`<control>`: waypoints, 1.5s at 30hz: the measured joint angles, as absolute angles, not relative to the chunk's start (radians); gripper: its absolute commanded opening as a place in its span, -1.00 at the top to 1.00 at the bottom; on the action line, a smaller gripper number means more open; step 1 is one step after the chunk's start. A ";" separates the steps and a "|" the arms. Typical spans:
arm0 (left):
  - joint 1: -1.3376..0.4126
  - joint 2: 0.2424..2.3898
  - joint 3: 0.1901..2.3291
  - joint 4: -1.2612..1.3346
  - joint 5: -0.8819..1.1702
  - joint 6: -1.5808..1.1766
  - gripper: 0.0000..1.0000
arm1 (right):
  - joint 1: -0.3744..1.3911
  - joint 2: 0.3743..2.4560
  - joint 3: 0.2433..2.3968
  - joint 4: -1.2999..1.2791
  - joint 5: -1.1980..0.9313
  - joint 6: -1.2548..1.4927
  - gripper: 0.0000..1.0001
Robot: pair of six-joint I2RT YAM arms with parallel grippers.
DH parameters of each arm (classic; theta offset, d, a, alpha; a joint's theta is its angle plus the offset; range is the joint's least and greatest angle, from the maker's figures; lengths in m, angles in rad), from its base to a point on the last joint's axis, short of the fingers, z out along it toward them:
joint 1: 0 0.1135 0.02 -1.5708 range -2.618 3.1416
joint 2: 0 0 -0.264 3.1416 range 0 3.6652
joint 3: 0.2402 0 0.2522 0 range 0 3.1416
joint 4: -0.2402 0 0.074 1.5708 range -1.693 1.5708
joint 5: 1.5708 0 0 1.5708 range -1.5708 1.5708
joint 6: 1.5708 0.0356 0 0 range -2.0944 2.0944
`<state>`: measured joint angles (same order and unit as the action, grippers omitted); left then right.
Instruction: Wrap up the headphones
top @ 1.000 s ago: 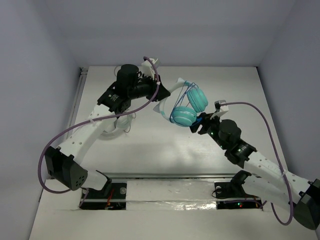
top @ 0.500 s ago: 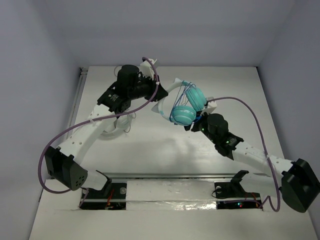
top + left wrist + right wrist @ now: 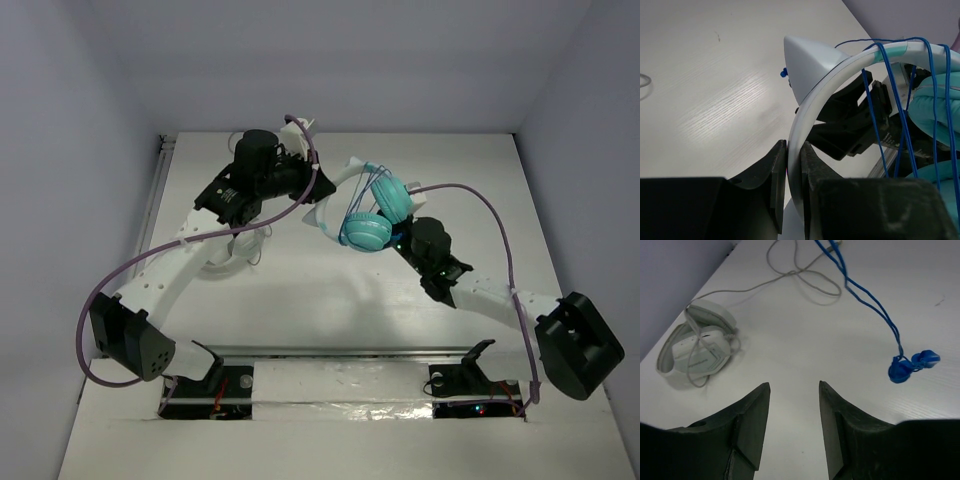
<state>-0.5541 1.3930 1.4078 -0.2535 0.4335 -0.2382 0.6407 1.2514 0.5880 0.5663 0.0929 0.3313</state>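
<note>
The headphones hang above the table, with two teal ear cups and a white headband. My left gripper is shut on the headband; in the top view it sits at the band's left end. Thin blue cable is wound in several turns over the band near one ear cup. A loose length of cable hangs down and ends in a blue plug. My right gripper is open with nothing between its fingers. It sits low beside the ear cups, and the plug is to its right.
A white coiled item with a thin white cable lies on the table, under my left arm in the top view. Walls enclose the table on three sides. A metal rail runs along the near edge.
My right arm has swung left and in, close under the ear cups, and its jaws have narrowed but stay open. The left gripper and headband have not moved.
</note>
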 measured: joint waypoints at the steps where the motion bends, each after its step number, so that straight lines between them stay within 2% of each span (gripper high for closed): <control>1: -0.554 1.393 1.408 -0.253 0.437 -0.238 1.00 | 0.632 1.258 0.588 0.569 0.094 0.327 0.01; 9: -0.554 1.393 1.441 -0.272 0.441 -0.238 1.00 | 0.615 1.172 0.583 0.564 0.066 0.331 0.05; 15: -0.554 1.393 1.465 -0.273 0.443 -0.238 1.00 | 0.615 1.172 0.574 0.581 -0.003 0.358 -0.07; 19: -0.554 1.393 1.464 -0.276 0.443 -0.238 1.00 | 0.615 1.255 0.574 0.595 -0.053 0.371 0.03; 22: -0.554 1.391 1.464 -0.278 0.441 -0.237 1.00 | 0.615 1.285 0.575 0.599 -0.052 0.369 0.24; 24: -0.554 1.388 1.465 -0.285 0.437 -0.237 1.00 | 0.615 1.285 0.575 0.599 -0.056 0.369 0.27; 35: -0.554 1.386 1.482 -0.310 0.414 -0.230 1.00 | 0.615 1.089 0.555 0.517 -0.101 0.413 0.13; 40: -0.554 1.387 1.503 -0.312 0.414 -0.227 1.00 | 0.615 1.074 0.555 0.437 -0.076 0.419 -0.23; 45: -0.555 1.383 1.504 -0.313 0.413 -0.226 1.00 | 0.615 1.124 0.566 0.429 -0.050 0.400 -0.30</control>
<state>-0.5552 1.3827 1.5040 -0.3126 0.4133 -0.2256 0.6147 1.1240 0.5663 0.4290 -0.0498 0.4004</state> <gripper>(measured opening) 0.099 0.646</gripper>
